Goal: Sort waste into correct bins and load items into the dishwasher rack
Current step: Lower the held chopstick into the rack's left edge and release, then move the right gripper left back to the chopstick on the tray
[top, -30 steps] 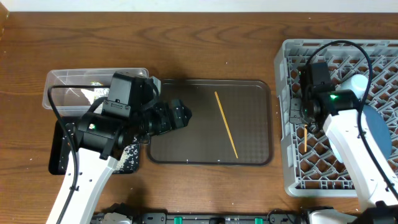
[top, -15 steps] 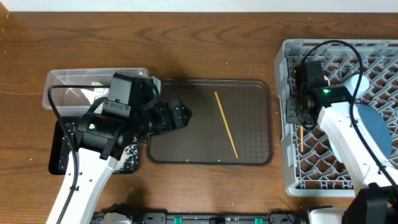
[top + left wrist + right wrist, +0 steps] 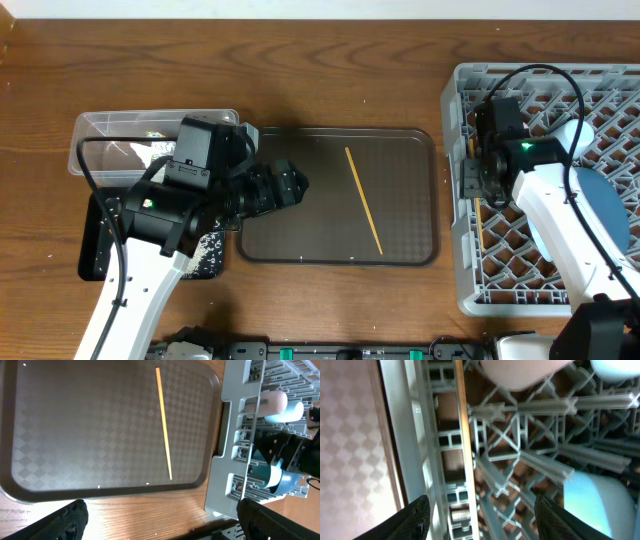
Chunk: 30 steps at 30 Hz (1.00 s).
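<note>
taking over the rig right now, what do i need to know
Left gripper: open, empty, over the brown tray's left end.
Right gripper: open, empty, over the rack's left side.
Done: one chopstick lies in the rack by its left wall. The blue plate, pink cup and light-blue cup are in too. The clear tub holds waste, and rice grains are in the black tray.
Left: second chopstick, on the brown tray. Bowl not made out.
</note>
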Available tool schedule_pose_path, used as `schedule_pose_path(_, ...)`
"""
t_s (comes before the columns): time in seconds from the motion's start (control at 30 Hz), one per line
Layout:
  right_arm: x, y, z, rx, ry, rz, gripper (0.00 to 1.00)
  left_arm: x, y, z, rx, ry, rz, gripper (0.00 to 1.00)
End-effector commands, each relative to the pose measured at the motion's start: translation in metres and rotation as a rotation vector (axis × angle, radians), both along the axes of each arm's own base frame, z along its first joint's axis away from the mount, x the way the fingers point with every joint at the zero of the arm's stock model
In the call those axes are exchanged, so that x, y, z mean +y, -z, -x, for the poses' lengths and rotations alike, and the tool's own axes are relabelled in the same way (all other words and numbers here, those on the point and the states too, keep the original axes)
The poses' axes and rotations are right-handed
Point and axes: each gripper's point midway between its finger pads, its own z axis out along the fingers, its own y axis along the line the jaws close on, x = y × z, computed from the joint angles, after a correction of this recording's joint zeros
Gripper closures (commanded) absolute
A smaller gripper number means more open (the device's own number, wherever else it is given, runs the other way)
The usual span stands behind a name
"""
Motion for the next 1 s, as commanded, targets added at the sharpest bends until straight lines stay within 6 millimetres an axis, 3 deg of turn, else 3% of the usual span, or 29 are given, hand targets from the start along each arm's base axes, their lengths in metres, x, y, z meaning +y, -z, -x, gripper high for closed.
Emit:
schedule_pose_path(0.0,0.019,-0.027,-0.009,-0.056,-0.046,-0.093,0.29,-0.001,-0.005,-0.002,-0.016,0.012,0.006,0.02)
schedule_pose_path(0.13,0.051,-0.057,-0.014,-0.108,-0.106,-0.253,0.18,-0.001,-0.005,-0.002,-0.016,0.012,0.006,0.02)
schedule_pose_path(0.2,0.073,-0.071,-0.015,-0.138,-0.151,-0.367,0.03,-0.001,-0.005,-0.002,-0.016,0.012,0.006,0.02)
schedule_pose_path(0.33,0.118,-0.09,-0.013,-0.159,-0.251,-0.616,0.01,-0.001,-0.005,-0.002,-0.016,0.012,0.006,0.02)
schedule_pose_path(0.4,0.127,-0.092,-0.012,-0.151,-0.272,-0.661,0.01,-0.001,-0.005,-0.002,-0.016,0.012,0.006,0.02)
schedule_pose_path(0.63,0.146,-0.075,-0.005,-0.121,-0.325,-0.662,0.48,-0.001,-0.005,-0.002,-0.016,0.012,0.006,0.02)
schedule_pose_path(0.8,0.166,-0.062,-0.001,-0.115,-0.388,-0.668,0.95,-0.001,-0.005,-0.002,-0.016,0.012,0.006,0.02)
schedule_pose_path(0.97,0.175,-0.048,-0.004,-0.13,-0.339,-0.6,0.99,-0.001,-0.005,-0.002,-0.016,0.012,0.006,0.02)
